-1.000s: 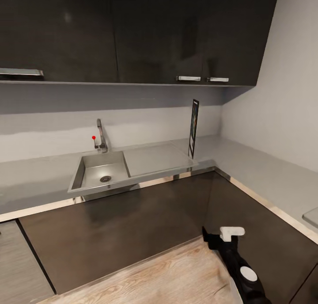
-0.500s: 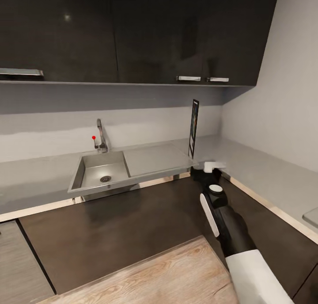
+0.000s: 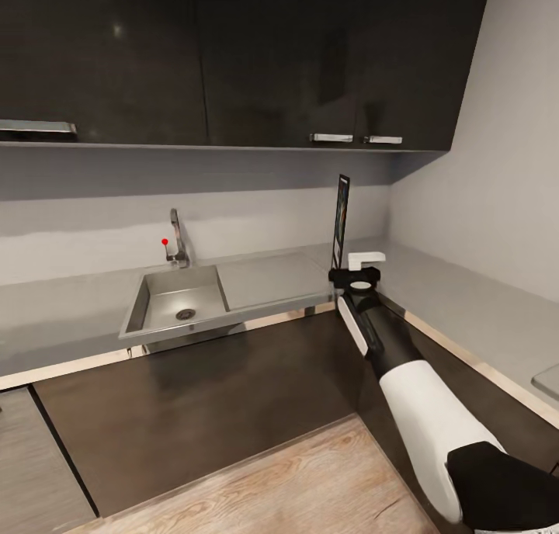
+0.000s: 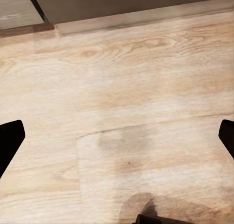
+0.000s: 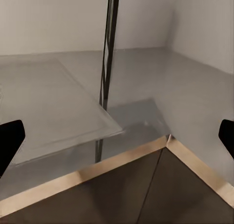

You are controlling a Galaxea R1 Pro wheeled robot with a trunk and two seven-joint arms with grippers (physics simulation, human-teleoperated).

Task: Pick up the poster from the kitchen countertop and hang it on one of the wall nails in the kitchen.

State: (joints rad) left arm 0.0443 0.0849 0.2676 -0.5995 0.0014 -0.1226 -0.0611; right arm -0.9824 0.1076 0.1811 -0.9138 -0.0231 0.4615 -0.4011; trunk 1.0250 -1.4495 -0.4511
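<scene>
The poster (image 3: pixel 340 223) stands upright on its edge on the grey kitchen countertop (image 3: pixel 70 309), at the drainer's right end, seen edge-on as a thin black-framed strip. My right gripper (image 3: pixel 355 268) hovers at the counter's front edge just in front of the poster's foot, open. In the right wrist view the poster (image 5: pixel 109 48) rises as a dark vertical strip ahead, between the spread fingers (image 5: pixel 9 141), apart from them. My left gripper (image 4: pixel 117 136) is open above the wooden floor (image 4: pixel 122 87). The wall nails are out of view.
A steel sink (image 3: pixel 175 305) with drainer (image 3: pixel 272 278) and a faucet (image 3: pixel 178 239) sit left of the poster. Glossy black upper cabinets (image 3: pixel 233 53) hang overhead. Dark base cabinets (image 3: pixel 217 394) form an inner corner. A plain grey wall (image 3: pixel 497 169) lies to the right.
My right arm has risen from near the floor and reached forward to the counter edge by the poster. The poster has not moved.
</scene>
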